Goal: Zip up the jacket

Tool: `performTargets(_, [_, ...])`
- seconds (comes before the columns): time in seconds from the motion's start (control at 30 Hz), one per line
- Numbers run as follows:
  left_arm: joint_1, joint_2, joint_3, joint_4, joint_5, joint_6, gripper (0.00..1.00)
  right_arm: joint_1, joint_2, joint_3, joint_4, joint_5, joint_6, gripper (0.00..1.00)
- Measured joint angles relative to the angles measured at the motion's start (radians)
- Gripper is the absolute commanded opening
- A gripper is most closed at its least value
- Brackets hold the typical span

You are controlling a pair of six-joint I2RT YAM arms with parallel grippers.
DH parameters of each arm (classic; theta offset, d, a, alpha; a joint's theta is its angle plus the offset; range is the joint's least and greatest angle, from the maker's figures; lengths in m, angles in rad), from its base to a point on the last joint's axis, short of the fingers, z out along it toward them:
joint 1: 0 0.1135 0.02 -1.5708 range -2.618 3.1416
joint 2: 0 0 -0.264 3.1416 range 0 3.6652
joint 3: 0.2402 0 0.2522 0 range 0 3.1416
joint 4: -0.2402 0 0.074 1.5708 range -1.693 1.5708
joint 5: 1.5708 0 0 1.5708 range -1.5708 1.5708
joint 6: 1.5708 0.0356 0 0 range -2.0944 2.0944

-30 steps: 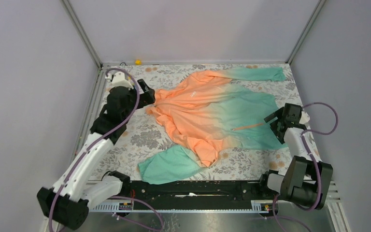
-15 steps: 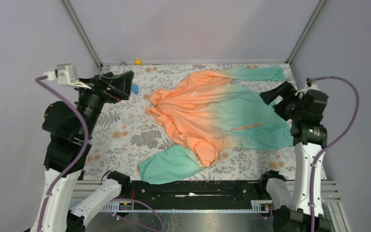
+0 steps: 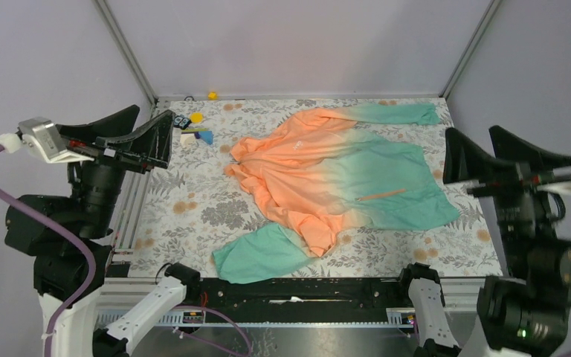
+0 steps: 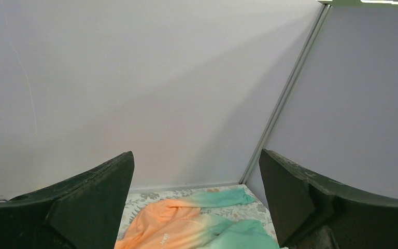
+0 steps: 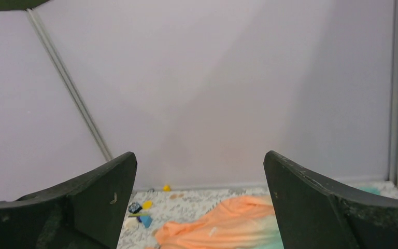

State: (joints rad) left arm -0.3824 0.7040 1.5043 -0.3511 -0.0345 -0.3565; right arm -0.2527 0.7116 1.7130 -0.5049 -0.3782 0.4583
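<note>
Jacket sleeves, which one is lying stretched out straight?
The far sleeve, laid straight toward the back right corner. The near sleeve is bent, its teal end turned off to the left.

Lab test cell: grey panel walls [image 3: 305, 44], aluminium posts [image 3: 125, 50], floral-covered table [image 3: 193, 208].

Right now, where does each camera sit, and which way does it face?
Top: high behind the robot, looking down at the table and jacket; left gripper and right gripper show, open.
Left wrist: on the raised left arm, facing the far wall; its fingers frame the jacket.
Right wrist: on the raised right arm, facing the far wall; fingers, jacket, small toys.
Shared: all three see the jacket.
</note>
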Motion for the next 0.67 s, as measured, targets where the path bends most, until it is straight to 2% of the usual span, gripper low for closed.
performTargets(0.07, [-0.003,-0.017,0.001,-0.003,-0.004,0.022,0.99,0.018,-0.050,0.011,-0.002,0.037,-0.015,1.00])
performTargets(0.17, [-0.003,-0.045,0.001,-0.013,-0.018,0.050,0.99,0.107,-0.082,0.005,0.004,0.097,-0.033,1.00])
performTargets(0.37, [-0.003,-0.109,-0.011,0.005,-0.055,0.086,0.99,0.336,-0.095,-0.167,-0.012,0.183,-0.109,1.00])
performTargets(0.47, [-0.003,-0.128,-0.040,0.031,-0.063,0.088,0.99,0.382,-0.124,-0.256,-0.037,0.221,-0.126,1.00])
performTargets(0.67, [-0.003,-0.119,-0.081,0.035,-0.067,0.087,0.99,0.421,-0.174,-0.276,-0.036,0.291,-0.153,1.00])
